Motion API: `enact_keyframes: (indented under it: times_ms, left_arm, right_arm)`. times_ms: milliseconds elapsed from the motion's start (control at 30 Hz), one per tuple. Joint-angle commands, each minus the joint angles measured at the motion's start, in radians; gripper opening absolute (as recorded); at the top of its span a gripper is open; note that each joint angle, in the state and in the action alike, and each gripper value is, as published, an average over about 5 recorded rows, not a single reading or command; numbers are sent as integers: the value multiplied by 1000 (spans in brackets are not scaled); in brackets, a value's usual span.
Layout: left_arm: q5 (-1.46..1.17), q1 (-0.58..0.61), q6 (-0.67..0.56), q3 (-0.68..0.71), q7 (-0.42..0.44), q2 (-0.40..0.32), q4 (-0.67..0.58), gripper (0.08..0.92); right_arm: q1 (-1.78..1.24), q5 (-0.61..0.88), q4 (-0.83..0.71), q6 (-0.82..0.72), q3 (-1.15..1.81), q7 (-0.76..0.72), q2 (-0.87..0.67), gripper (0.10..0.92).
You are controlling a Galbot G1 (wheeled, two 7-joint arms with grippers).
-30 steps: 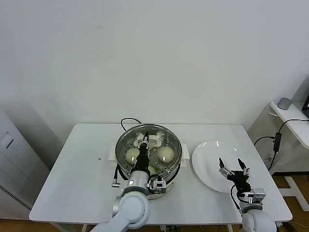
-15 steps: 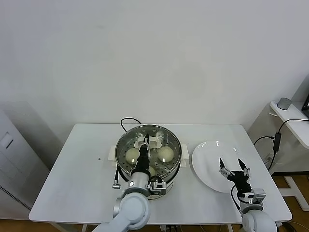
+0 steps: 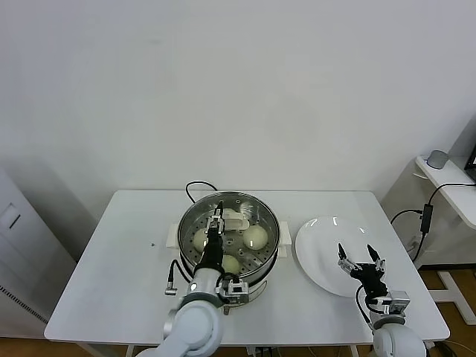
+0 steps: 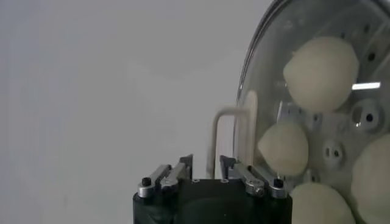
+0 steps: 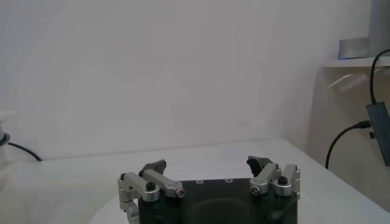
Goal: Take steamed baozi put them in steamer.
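left claw (image 3: 217,217) over steamer (image 3: 262,211) (empty)

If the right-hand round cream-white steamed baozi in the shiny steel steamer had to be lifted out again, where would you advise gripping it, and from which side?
Grip the round cream-white steamed baozi across its widest part, low on the dome, coming straight down from above once the clear lid is lifted off. The tall wall of the shiny steel steamer blocks any sideways approach, and the smooth rounded top would likely slip from a high pinch. Approach with the claw wide open, as the right claw is above the flat white plate.
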Motion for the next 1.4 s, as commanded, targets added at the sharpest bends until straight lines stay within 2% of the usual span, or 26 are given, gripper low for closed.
enact_keyframes:
  times_ms: [33, 167, 333, 500, 633, 733, 967, 1400]
  left_arm:
    - [-636, 60, -196, -166, 102, 146, -292, 570]
    - [-1022, 22, -270, -296, 100, 180, -291, 683]
    - [-1607, 27, -293, -515, 43, 173, -286, 802]
    - [-1923, 74, -278, -730, -64, 150, -218, 822]
    - [-1993, 100, -301, -806, -142, 152, -116, 823]
    - [-1954, 123, -356, -819, -170, 165, -24, 823]
    - [-1883, 191, -417, -803, -157, 173, 123, 823]
    - [-1871, 179, -440, -783, -136, 154, 294, 823]
  right_arm:
    - [-6, -1, 2, 2, 12, -2, 4, 823]
    - [0, 0, -4, 8, 15, -13, 10, 823]
    - [1, 28, 3, -6, 8, -28, 4, 823]
    - [17, 53, 18, -6, 2, -29, -23, 823]
    - [18, 28, 30, -2, 4, -28, -49, 823]
    - [14, 20, 40, -7, 6, -29, -59, 823]
    - [-1, 33, 50, -24, 17, -37, -54, 823]
    - [-29, 1, 86, -86, 37, -50, -70, 823]
